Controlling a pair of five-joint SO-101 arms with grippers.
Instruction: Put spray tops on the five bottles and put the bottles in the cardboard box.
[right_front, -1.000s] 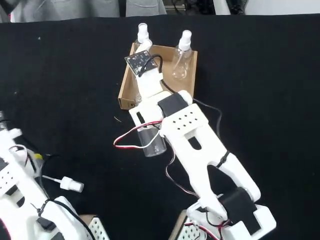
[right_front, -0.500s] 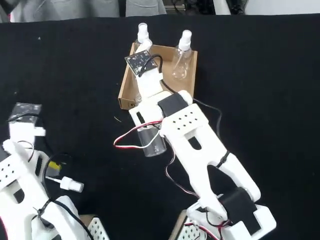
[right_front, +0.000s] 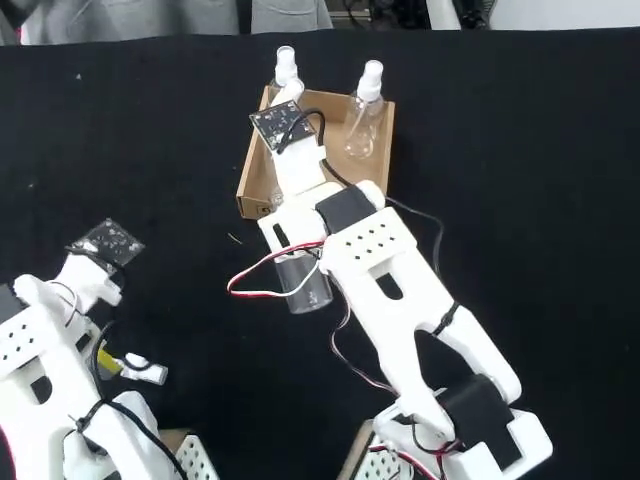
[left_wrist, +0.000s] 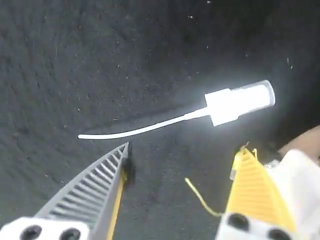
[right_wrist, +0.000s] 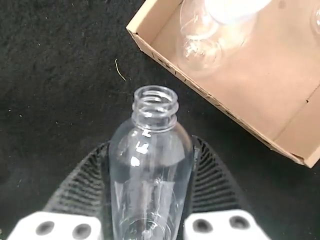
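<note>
spray top (left_wrist: 240, 102): likely light, bendy tube; grab cap
left gripper (left_wrist: 184, 150): wide, empty
right gripper (right_wrist: 150, 150): clamps bottle (right_wrist: 152, 120) near box (right_wrist: 200, 92)

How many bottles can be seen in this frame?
4: two left bottles and far-right bottle are capped in the cardboard box; the uncapped bottle is in the right tool. The arm may hide others.

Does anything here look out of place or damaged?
Nothing is spilled or broken. One spray top lies on its side on the black table, its thin tube curved, and the bottle in the right gripper has no top yet.
</note>
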